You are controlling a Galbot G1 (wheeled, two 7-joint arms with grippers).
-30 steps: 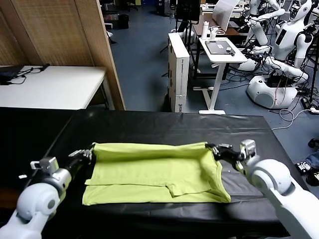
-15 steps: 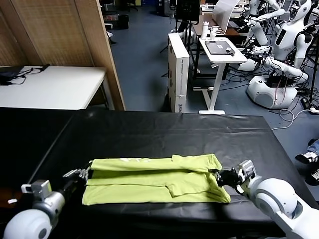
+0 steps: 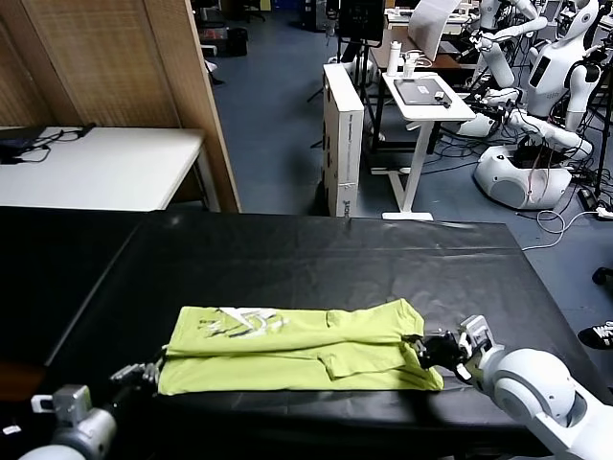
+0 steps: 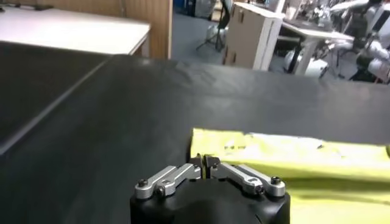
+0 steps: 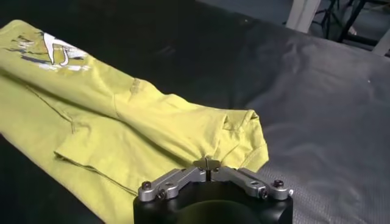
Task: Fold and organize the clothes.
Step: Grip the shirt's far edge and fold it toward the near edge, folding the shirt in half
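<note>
Right gripper (image 3: 428, 351) sits partway up the right end of the T-shirt (image 3: 297, 347), jaws closed tip to tip. From the wrist cam (image 5: 207, 163) I read a pinch of fabric between the tips, but the contact point is tucked under the fingers, so that's a judgement. Left gripper (image 3: 144, 372) is low at the left end, jaws also closed (image 4: 206, 161). The shirt edge lies just past the tips there, and I can't confirm cloth is caught.

Both grippers are at opposite ends of the folded band, which fits a two-point hold to carry the fold evenly without skewing.

Shirt lies on the black table (image 3: 316, 259), near the front edge, folded into a long band. Part of a white print (image 3: 239, 321) shows at its left end. A sleeve flap sits near the middle.

Hard to read: layer count inside the band, rest of the print, most of the left arm below frame.
</note>
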